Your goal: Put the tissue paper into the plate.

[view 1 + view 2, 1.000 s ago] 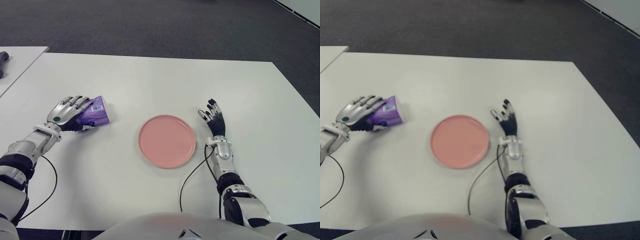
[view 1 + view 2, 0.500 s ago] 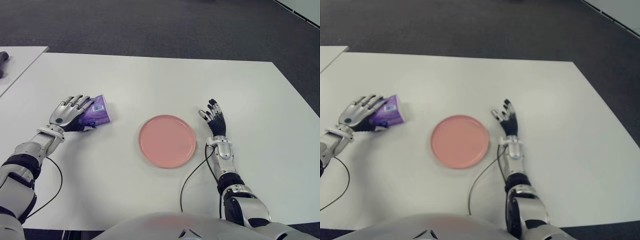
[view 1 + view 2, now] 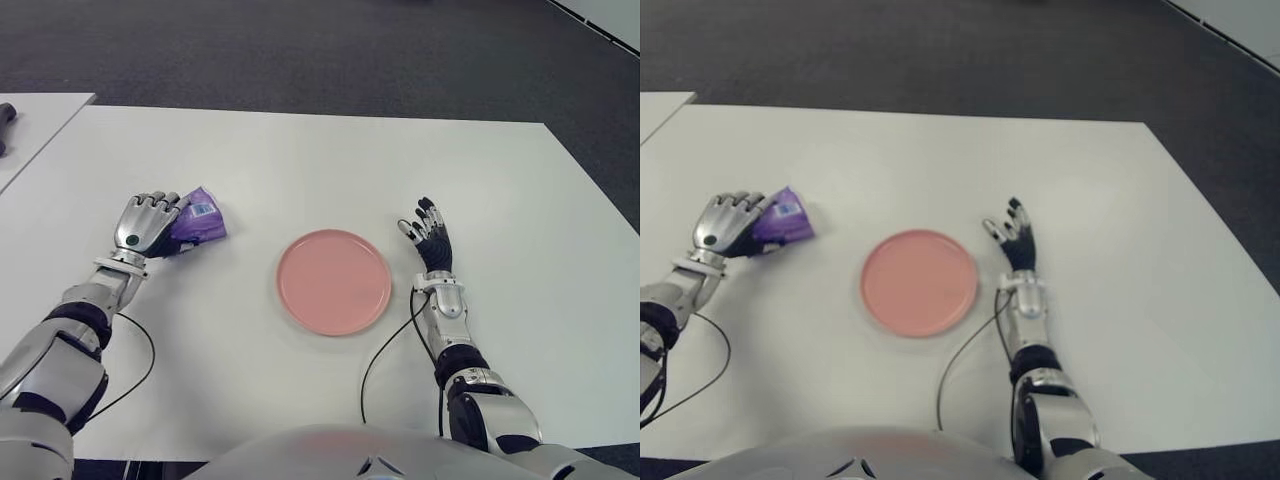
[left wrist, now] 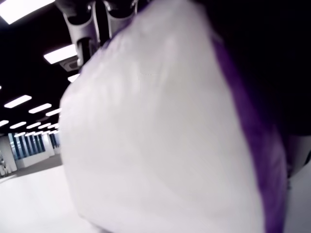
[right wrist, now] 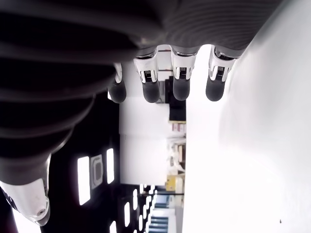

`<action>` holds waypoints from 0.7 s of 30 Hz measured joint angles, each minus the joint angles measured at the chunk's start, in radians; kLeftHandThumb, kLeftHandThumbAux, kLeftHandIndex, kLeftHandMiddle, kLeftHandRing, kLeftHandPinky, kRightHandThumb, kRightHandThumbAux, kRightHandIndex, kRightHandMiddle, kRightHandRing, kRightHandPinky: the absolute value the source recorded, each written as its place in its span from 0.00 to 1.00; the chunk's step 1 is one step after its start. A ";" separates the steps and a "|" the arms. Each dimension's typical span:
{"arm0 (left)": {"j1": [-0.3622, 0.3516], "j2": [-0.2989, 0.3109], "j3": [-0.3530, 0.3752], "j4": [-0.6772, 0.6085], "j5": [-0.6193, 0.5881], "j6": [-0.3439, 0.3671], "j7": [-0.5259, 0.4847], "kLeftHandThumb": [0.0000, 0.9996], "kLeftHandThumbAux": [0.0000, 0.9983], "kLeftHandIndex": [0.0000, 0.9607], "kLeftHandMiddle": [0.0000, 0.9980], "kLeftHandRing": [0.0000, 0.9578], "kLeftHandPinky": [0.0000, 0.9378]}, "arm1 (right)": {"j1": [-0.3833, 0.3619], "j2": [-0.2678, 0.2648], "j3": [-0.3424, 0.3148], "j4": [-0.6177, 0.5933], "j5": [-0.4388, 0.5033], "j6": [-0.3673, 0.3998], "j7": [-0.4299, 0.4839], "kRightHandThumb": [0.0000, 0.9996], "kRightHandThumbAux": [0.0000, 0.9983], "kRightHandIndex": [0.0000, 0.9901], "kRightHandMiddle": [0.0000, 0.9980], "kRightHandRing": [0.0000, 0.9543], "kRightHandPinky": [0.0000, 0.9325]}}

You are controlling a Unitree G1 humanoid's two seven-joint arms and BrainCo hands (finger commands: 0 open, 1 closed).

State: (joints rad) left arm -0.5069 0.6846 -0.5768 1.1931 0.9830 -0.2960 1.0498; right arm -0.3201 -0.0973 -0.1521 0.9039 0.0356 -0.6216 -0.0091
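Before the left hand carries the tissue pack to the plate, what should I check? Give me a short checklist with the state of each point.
1. Left hand closed on the tissue pack: ok, fingers curl over it, and the pack fills the left wrist view.
2. Pack lifted off the table: cannot tell; it shows low, near the surface.
3. Plate empty and ready: ok, nothing lies in it.
4. Path from pack to plate free: ok, only bare table between them.
5. Right hand out of the way: ok, it shows beside the plate on the plate's right, fingers open, holding nothing.
6. Cable near the plate: ok, it runs close to the plate's near right edge, not across the path.
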 measured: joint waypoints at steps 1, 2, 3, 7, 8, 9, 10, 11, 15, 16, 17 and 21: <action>-0.002 -0.006 -0.002 0.006 -0.001 -0.003 0.014 0.75 0.70 0.46 0.85 0.88 0.87 | 0.000 0.000 0.000 0.000 0.000 0.000 0.000 0.12 0.61 0.02 0.05 0.04 0.08; -0.005 -0.010 -0.003 0.009 -0.002 -0.006 0.025 0.75 0.70 0.46 0.86 0.88 0.86 | 0.000 0.000 0.000 0.000 0.000 0.000 0.000 0.12 0.61 0.02 0.05 0.04 0.08; -0.008 -0.015 -0.007 0.013 -0.002 -0.009 0.034 0.75 0.70 0.46 0.86 0.88 0.86 | 0.000 0.000 0.000 0.001 0.000 0.000 0.000 0.12 0.61 0.02 0.05 0.04 0.08; -0.028 -0.028 -0.021 0.018 -0.004 -0.020 0.048 0.75 0.70 0.46 0.87 0.89 0.86 | 0.000 0.000 0.000 0.003 0.000 0.000 0.000 0.12 0.61 0.02 0.05 0.04 0.08; -0.033 -0.031 -0.023 0.018 -0.004 -0.022 0.050 0.75 0.70 0.46 0.87 0.89 0.86 | 0.000 0.000 0.000 0.003 0.000 0.000 0.000 0.12 0.61 0.02 0.05 0.04 0.08; -0.036 -0.034 -0.025 0.018 -0.004 -0.025 0.052 0.75 0.70 0.46 0.87 0.89 0.86 | -0.001 0.000 0.000 0.003 0.000 0.000 0.000 0.12 0.61 0.02 0.05 0.04 0.08; -0.039 -0.037 -0.026 0.018 -0.005 -0.028 0.055 0.75 0.70 0.46 0.87 0.89 0.86 | -0.001 0.000 0.000 0.003 0.000 0.000 0.000 0.12 0.61 0.02 0.05 0.04 0.08; -0.042 -0.040 -0.027 0.018 -0.006 -0.032 0.058 0.75 0.70 0.46 0.87 0.89 0.86 | -0.001 0.000 0.000 0.003 0.000 0.000 0.000 0.12 0.61 0.02 0.05 0.04 0.08; -0.048 -0.053 -0.030 0.015 -0.010 -0.047 0.066 0.75 0.70 0.46 0.87 0.89 0.88 | -0.002 0.000 0.000 0.003 0.000 0.000 0.000 0.12 0.61 0.02 0.05 0.04 0.08; -0.050 -0.055 -0.031 0.014 -0.011 -0.050 0.066 0.75 0.70 0.46 0.87 0.89 0.88 | -0.002 0.001 0.000 0.003 0.000 0.000 0.000 0.12 0.61 0.02 0.05 0.04 0.08; -0.052 -0.056 -0.031 0.014 -0.011 -0.051 0.066 0.75 0.70 0.46 0.87 0.89 0.88 | -0.003 0.001 0.000 0.003 0.000 0.000 -0.001 0.12 0.61 0.02 0.05 0.04 0.08; -0.058 -0.057 -0.031 0.013 -0.011 -0.055 0.072 0.75 0.70 0.46 0.88 0.90 0.88 | -0.003 0.001 0.000 0.003 0.000 0.000 -0.001 0.12 0.61 0.02 0.05 0.04 0.08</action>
State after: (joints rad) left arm -0.5654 0.6275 -0.6080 1.2064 0.9721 -0.3507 1.1216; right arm -0.3227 -0.0967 -0.1518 0.9068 0.0354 -0.6216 -0.0099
